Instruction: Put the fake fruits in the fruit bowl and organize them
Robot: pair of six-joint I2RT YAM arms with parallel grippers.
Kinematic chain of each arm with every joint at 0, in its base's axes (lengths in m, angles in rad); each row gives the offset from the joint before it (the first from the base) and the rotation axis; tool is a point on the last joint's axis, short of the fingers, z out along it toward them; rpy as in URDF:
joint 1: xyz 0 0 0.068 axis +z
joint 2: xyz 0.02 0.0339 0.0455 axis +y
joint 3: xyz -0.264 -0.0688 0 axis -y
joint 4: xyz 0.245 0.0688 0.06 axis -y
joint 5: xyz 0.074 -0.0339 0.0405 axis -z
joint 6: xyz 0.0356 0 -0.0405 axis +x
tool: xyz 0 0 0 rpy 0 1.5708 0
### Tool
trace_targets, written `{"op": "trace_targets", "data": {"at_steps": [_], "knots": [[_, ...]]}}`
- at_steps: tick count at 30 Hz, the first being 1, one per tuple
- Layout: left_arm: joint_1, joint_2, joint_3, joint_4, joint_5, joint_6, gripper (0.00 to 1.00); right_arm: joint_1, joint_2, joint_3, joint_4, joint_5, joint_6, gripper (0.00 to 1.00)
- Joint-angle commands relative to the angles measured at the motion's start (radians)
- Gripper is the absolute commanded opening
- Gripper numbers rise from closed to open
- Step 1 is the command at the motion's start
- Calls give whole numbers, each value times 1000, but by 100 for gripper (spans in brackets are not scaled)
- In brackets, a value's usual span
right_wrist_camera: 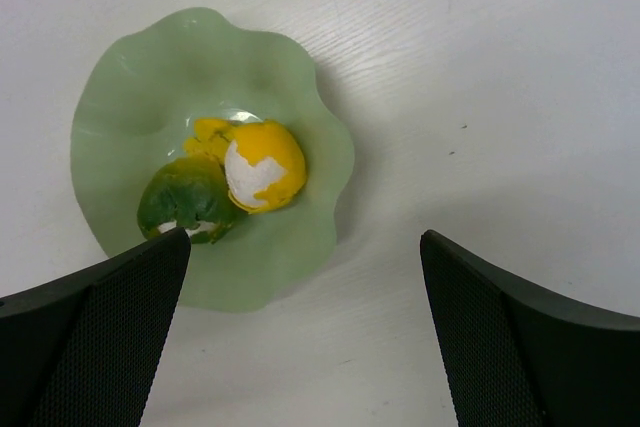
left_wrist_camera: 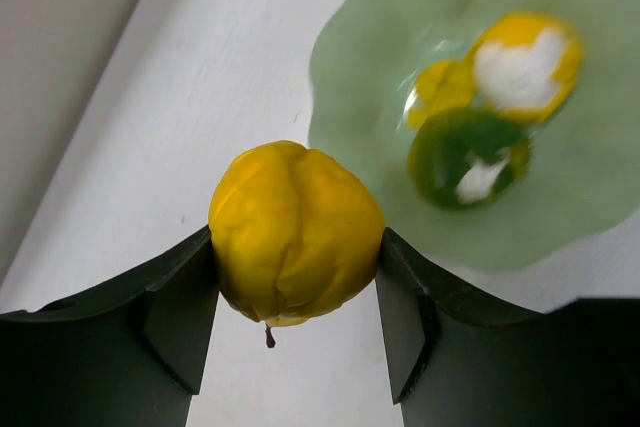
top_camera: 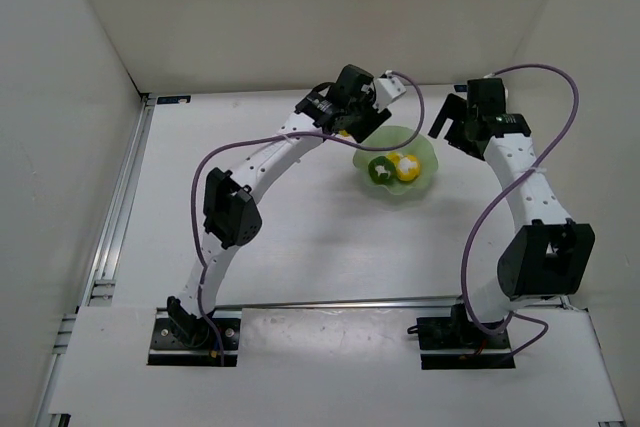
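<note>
Pear [left_wrist_camera: 295,232] between left fingers [left_wrist_camera: 175,317], stem pointing toward wrist.

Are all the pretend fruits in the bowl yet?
Almost. Done: the green fruit and the yellow fruit with a white patch sit in the green bowl. In hand: the left hand grips the yellow pear, outside the bowl. Left: set the pear in with the others.

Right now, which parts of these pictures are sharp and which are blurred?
Left wrist: the yellow pear is sharp, the fruit bowl behind it blurred. Right wrist: that bowl is crisp. Top external: even light, soft shadows.
</note>
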State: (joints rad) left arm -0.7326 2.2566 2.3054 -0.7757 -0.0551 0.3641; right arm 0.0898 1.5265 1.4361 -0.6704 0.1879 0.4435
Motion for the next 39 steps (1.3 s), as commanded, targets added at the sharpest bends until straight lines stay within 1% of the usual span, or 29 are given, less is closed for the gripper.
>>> {"op": "trace_targets", "data": {"at_steps": [1,2,5,6,7,9,10,11,13,15,18,20,21,22,23,24,27,28,29,30,31,32,33,34,35,36,37,38,39], "knots": [[-30,44,95,44,125,18,42,-53,-63,-35,28,31,46,100],[-30,64,147,44,148,7,54,-67,-89,-45,28,31,69,100],[-50,121,208,104,210,-5,54,-120,-143,-83,28,41,89,100],[-50,142,221,116,210,-14,60,-121,-153,-83,28,41,89,100],[-60,143,230,127,210,-14,61,-130,-172,-95,37,65,89,100],[-73,158,249,147,221,-14,76,-130,-183,-104,37,65,89,100],[-85,158,249,156,221,-5,92,-130,-183,-105,37,65,89,100],[-96,158,249,156,210,5,100,-130,-183,-105,46,65,89,100],[-105,158,249,156,170,16,100,-130,-192,-105,46,55,89,100],[-105,132,239,165,95,25,100,-130,-201,-114,46,54,89,100],[-105,55,174,165,-3,26,100,-130,-233,-126,46,35,89,100],[-105,-40,108,155,-37,16,100,-130,-255,-157,46,21,98,100],[-94,-72,32,154,-82,16,100,-130,-282,-170,46,10,107,100],[-94,-142,-15,154,-107,27,100,-130,-299,-186,57,10,107,100],[-84,-179,-67,154,-129,36,100,-130,-314,-218,57,1,107,100],[-70,-218,-177,154,-170,45,100,-130,-348,-235,57,1,116,100],[-21,-372,-338,144,-238,45,100,-130,-414,-304,57,-42,116,100],[-5,-411,-433,119,-277,36,100,-130,-431,-322,57,-51,116,100],[15,-486,-477,98,-288,27,100,-130,-446,-341,48,-51,116,100],[37,-524,-515,72,-288,27,100,-130,-477,-358,48,-64,116,100],[94,-561,-591,15,-288,0,100,-130,-491,-390,23,-64,116,100],[129,-598,-630,-11,-288,-11,100,-130,-505,-407,14,-64,116,100],[168,-671,-671,-34,-288,-23,100,-130,-532,-423,14,-64,116,100],[256,-708,-713,-55,-288,-37,100,-130,-545,-437,-15,-64,116,100],[306,-745,-800,-78,-288,-68,100,-130,-557,-468,-26,-50,116,100],[358,-825,-846,-114,-288,-86,100,-130,-583,-485,-35,-41,116,100],[415,-866,-892,-129,-288,-102,100,-130,-597,-503,-49,-41,116,100],[529,-912,-991,-140,-267,-114,100,-130,-627,-520,-49,-32,116,100],[589,-1007,-1044,-140,-252,-123,100,-130,-643,-549,-66,-31,126,100]]}}
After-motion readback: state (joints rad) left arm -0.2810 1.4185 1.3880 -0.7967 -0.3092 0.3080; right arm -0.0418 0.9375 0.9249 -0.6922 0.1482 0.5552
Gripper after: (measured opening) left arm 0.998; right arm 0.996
